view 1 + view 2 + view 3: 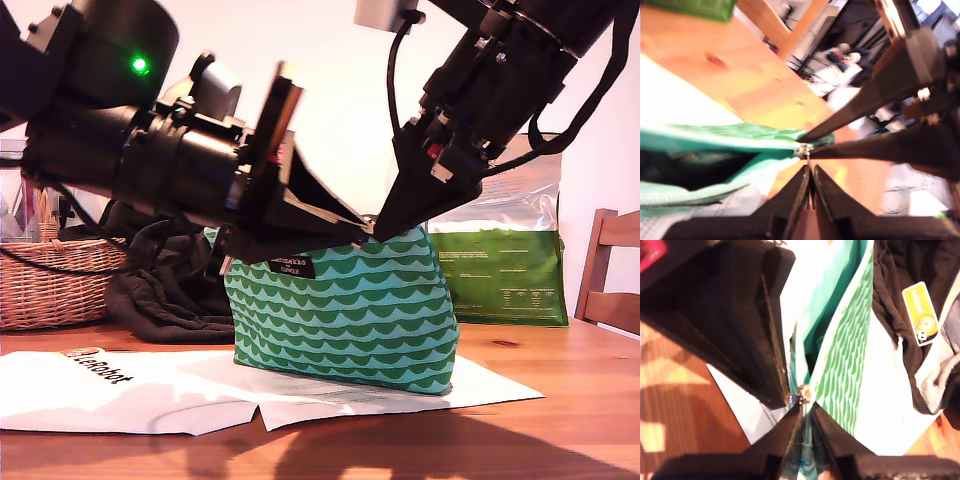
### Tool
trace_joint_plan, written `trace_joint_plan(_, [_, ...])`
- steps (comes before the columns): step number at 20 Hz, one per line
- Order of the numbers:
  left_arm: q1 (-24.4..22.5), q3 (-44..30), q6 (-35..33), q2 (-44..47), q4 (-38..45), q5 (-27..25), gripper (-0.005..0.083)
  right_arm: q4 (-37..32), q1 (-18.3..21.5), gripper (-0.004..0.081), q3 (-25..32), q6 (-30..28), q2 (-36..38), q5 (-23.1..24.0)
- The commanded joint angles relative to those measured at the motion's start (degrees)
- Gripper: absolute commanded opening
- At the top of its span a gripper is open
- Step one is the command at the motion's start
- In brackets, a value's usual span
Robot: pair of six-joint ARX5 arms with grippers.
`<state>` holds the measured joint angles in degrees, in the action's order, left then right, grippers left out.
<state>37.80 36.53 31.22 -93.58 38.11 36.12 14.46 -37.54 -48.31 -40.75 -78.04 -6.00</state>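
Pouch (340,310), green-waved, is stood on white paper (130,390) on the table (570,420). Its top corner, toward the exterior view's right, is pinched by my second gripper (806,410). The zipper pull (802,150) there is apparently pinched by my first gripper (809,175).

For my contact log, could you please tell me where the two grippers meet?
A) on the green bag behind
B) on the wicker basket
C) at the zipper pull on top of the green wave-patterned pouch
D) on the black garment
C: both wrist views show my first gripper and my second gripper tip to tip at the zipper pull on the green wave-patterned pouch.
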Motion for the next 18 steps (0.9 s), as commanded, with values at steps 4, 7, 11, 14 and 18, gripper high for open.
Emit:
trace_joint_plan(4, [-2.29, 0.48, 5.31, -0.55, 1.27, 6.91, -0.0019, -0.20, 0.22, -0.0011, 0.15, 0.15, -1.03, 2.62])
trace_joint_plan(7, [-3.89, 0.48, 10.99, -0.55, 2.95, 9.88, -0.0019, 0.31, 0.22, -0.0011, 0.15, -0.09, -1.05, 4.13])
trace_joint_plan(11, [-5.73, 0.52, 12.52, -0.55, 3.98, 12.09, -0.0019, 1.09, 0.22, -0.0011, 0.15, -0.13, -1.05, 5.14])
trace_joint_plan(14, [-6.56, 0.52, 13.00, -0.55, 3.98, 12.57, -0.0019, 1.27, 0.22, -0.0011, 0.15, -0.04, -1.05, 5.11])
trace_joint_plan(18, [-6.01, 0.55, 12.17, -0.55, 2.40, 12.87, -0.0018, 1.27, 0.22, -0.0011, 0.15, 0.22, -1.05, 5.05])
